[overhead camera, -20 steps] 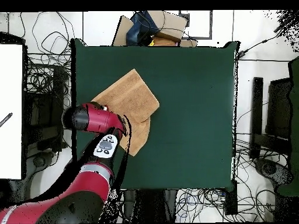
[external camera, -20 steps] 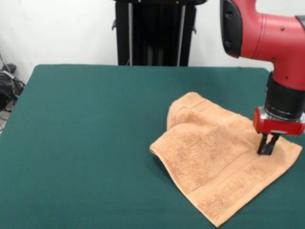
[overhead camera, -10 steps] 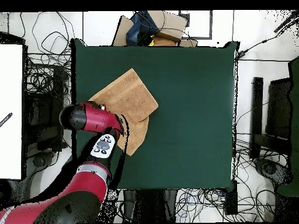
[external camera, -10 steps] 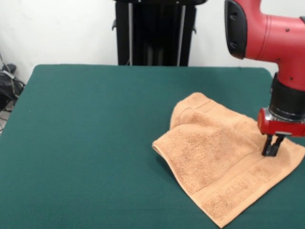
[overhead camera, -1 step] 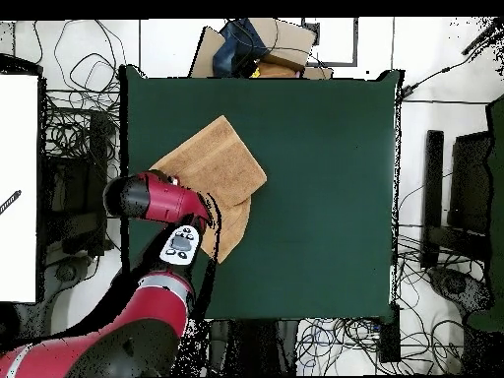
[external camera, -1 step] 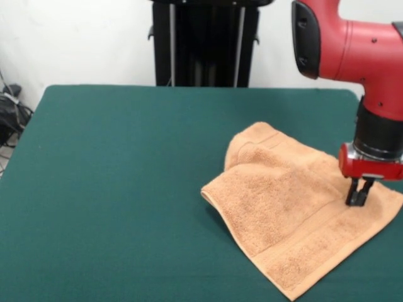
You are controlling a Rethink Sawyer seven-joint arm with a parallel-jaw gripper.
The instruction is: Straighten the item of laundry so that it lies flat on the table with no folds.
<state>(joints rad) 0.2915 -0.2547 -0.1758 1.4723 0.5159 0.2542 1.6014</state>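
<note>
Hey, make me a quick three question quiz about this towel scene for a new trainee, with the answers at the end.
1. True or false: the towel already lies fully flat on the table.
2. Multiple choice: in the front view, where is the pincer placed? A) on bare table, clear of the towel; B) at the towel's right part, tips down at the cloth; C) high above the table's middle.
3. Fill in: in the front view, the towel's upper layer is folded over, and its fold edge faces the picture's ____ side.

Key: 1 false; 2 B; 3 left.
</note>
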